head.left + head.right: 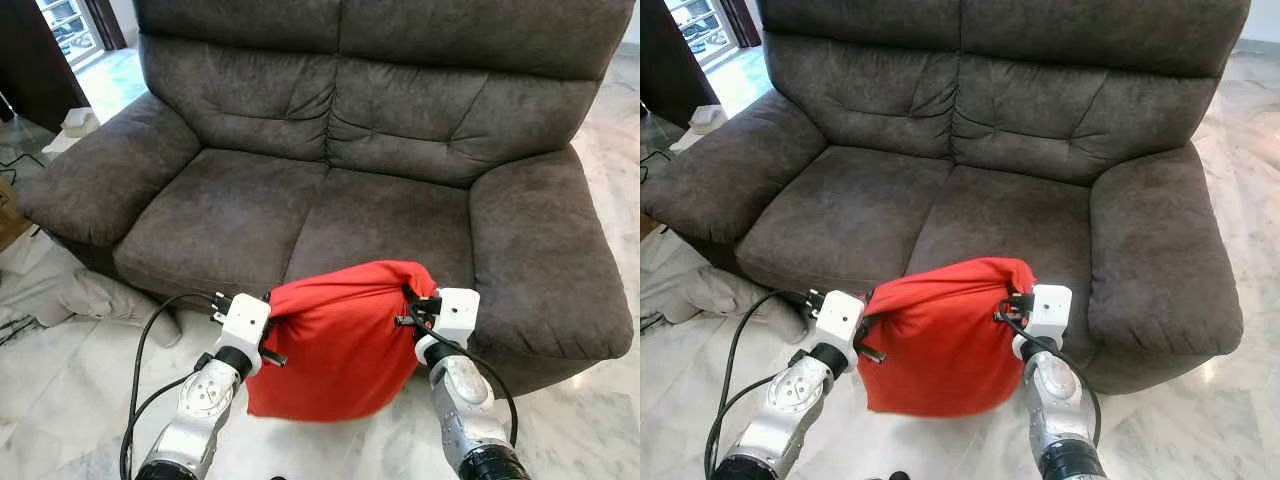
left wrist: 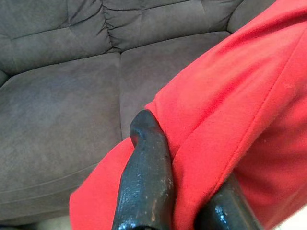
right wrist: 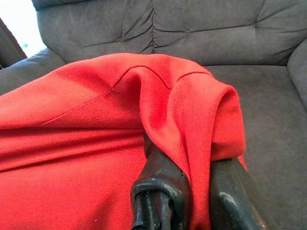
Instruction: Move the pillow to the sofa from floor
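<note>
Facing the grey sofa (image 1: 330,190), the red pillow (image 1: 335,345) hangs clear of the floor just before the seat edge, left tool (image 1: 268,325) and right tool (image 1: 408,305) each pinching a top corner; carrying is underway, so lifting forward onto the cushion looks next.

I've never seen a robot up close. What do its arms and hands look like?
Both arms are silver metal tubes with round joints, each ending in a white boxy wrist block. The left gripper and right gripper each have two long, glossy black fingers. Loose black cables loop alongside both arms.
</note>
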